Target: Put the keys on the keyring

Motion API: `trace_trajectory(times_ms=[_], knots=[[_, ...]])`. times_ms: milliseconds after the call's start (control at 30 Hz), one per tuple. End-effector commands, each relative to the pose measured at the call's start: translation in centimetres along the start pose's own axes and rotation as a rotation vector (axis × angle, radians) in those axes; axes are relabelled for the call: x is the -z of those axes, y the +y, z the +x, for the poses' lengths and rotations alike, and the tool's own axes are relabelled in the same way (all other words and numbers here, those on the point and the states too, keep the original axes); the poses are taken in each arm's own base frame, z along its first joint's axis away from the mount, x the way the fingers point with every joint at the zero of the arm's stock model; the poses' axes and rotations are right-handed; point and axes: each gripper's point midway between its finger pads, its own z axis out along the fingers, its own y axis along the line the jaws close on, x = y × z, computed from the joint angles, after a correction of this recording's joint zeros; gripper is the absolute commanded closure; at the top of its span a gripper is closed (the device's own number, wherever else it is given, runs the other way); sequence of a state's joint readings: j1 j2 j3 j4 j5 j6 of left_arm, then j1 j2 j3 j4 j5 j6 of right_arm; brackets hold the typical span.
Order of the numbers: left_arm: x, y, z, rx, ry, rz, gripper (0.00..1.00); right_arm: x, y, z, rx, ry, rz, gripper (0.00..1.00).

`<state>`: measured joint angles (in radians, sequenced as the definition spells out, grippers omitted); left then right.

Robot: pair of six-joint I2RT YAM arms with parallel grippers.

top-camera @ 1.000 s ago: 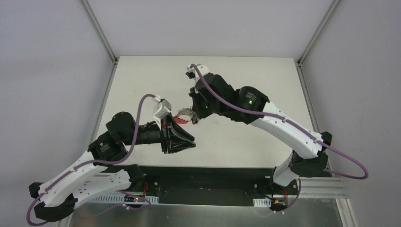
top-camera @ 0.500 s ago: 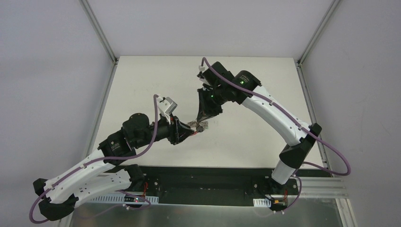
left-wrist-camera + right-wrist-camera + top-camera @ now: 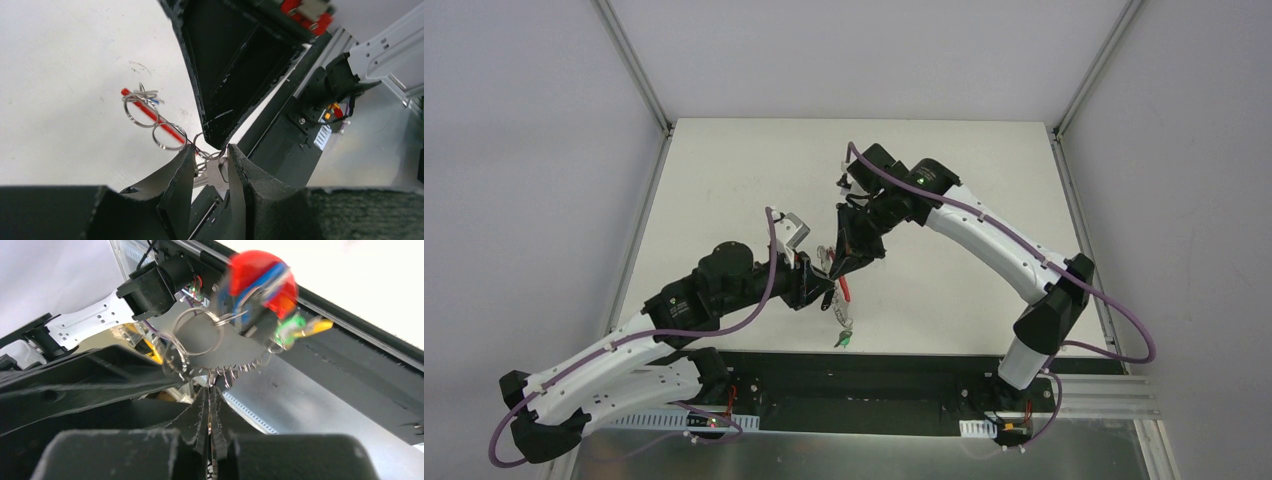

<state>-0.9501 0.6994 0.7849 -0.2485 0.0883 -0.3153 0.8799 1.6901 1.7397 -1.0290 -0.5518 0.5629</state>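
Note:
Both grippers meet above the near middle of the table. My left gripper [image 3: 826, 288] [image 3: 210, 151] is shut on a silvery key [image 3: 216, 175] and a small wire ring. My right gripper [image 3: 833, 267] [image 3: 210, 386] is shut on a thin silvery loop of the keyring [image 3: 199, 333]. The keyring's red section [image 3: 844, 289] [image 3: 150, 115] runs through silvery rings [image 3: 169, 136]. Below it dangles a chain of keys with a green head [image 3: 845, 342] lowest. In the right wrist view the hanging bunch is blurred: red [image 3: 257, 280], green [image 3: 290, 325] and yellow [image 3: 316, 327] heads.
The white table [image 3: 724, 190] ends at a black rail [image 3: 904, 365] right under the hanging keys. The right gripper's black finger [image 3: 225, 75] fills the upper middle of the left wrist view. Grey walls and metal posts [image 3: 629, 60] frame the table.
Both grippers have come lower and stayed together. The left arm has turned its gripper. The bunch now hangs down in a chain, with the green key lowest.

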Motion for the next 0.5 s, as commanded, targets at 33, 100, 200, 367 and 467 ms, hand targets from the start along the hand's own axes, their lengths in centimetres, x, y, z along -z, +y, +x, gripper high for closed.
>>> trace_trajectory(times_ms=[33,100,200,367,467], knots=[[1.5,-2.2,-2.0,-0.083,-0.081,0.119,0.71,1.3,1.8,1.6,-0.114,0.024,-0.217,1.00],[2.1,-2.6,-2.4,-0.094,-0.097,0.143,0.70,1.2,1.5,1.5,-0.138,0.010,-0.243,1.00],[2.7,-3.0,-2.8,-0.105,-0.118,0.164,0.70,1.6,1.3,1.5,-0.150,-0.026,-0.277,1.00],[3.3,-4.5,-3.3,-0.121,-0.119,0.242,0.70,2.3,0.9,1.0,-0.192,-0.093,-0.323,1.00],[3.0,-6.6,-2.4,-0.125,-0.055,0.365,0.69,2.3,0.5,0.8,-0.249,-0.125,-0.360,1.00]])
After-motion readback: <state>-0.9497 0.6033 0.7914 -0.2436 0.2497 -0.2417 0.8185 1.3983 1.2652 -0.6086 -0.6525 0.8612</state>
